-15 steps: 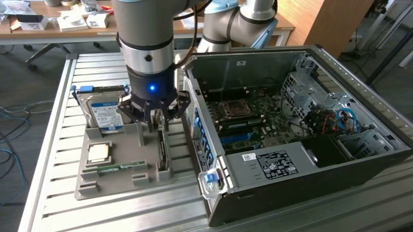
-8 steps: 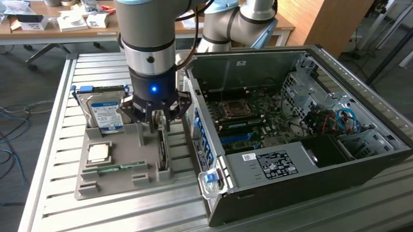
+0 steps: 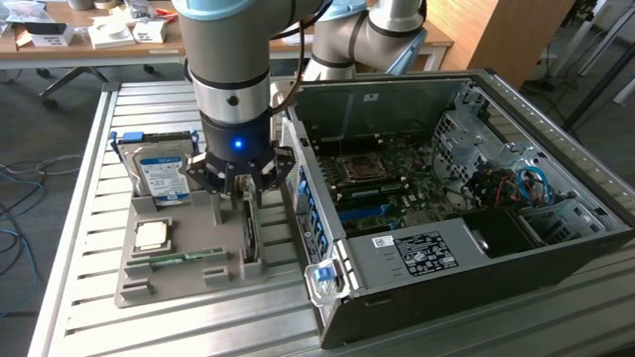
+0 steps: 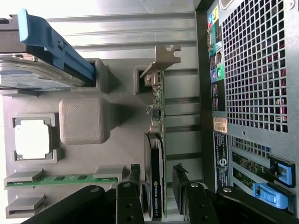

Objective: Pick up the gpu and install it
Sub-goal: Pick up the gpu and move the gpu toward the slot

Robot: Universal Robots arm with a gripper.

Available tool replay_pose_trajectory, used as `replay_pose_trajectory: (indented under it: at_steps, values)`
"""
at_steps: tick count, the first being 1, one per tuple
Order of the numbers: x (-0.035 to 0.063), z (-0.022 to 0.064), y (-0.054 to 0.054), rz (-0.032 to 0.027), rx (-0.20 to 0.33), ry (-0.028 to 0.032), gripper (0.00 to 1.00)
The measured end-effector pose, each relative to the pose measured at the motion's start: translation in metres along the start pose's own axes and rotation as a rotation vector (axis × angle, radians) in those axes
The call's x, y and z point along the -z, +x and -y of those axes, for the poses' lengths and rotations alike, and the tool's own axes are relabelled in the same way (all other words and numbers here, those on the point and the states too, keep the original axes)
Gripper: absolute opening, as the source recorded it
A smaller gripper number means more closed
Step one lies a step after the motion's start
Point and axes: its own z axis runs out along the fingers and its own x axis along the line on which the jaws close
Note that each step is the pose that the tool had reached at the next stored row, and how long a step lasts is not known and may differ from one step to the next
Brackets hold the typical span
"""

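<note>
- Grey plastic tray (image 3: pixel 149 286) (image 4: pixel 121 140) lies on a slatted metal table (image 3: pixel 89 149), just beside an open computer case (image 3: pixel 476 297) (image 4: pixel 252 70).
- The gpu (image 3: pixel 250 238) (image 4: pixel 154 163) stands on its edge in a slot along the tray's edge nearest the case. Its silvery bracket is at the far end from the gripper, and its green board faces the case.
- The gripper (image 3: pixel 243 199) (image 4: pixel 157 175) hangs straight over the gpu. Its jaws are spread, with one black finger on each side of the card's cooler, and a gap shows on the case side.
- White lettering runs along the cooler's rim, reading NVIDIA QUADRO.
- A drive (image 3: pixel 163 178) (image 4: pixel 32 74) with a blue label and blue rails stands at the tray's far corner. Its print is not legible.
- A chip (image 3: pixel 152 234) (image 4: pixel 32 140) sits in a square pocket, and a memory stick (image 3: pixel 184 258) (image 4: pixel 60 178) lies in clips near the tray's front edge.
- A black-and-white label (image 3: pixel 421 251) lies on the silver box inside the case. Its text is unreadable.
</note>
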Motion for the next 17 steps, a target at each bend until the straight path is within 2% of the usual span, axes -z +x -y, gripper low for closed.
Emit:
replay_pose_trajectory:
  at_steps: [9,17]
  values:
    - [-0.0022,0.0016,-0.001,-0.0001,0.000,0.0001,0.41]
    - [-0.0127,0.0025,-0.001,0.0000,0.000,0.0001,0.41]
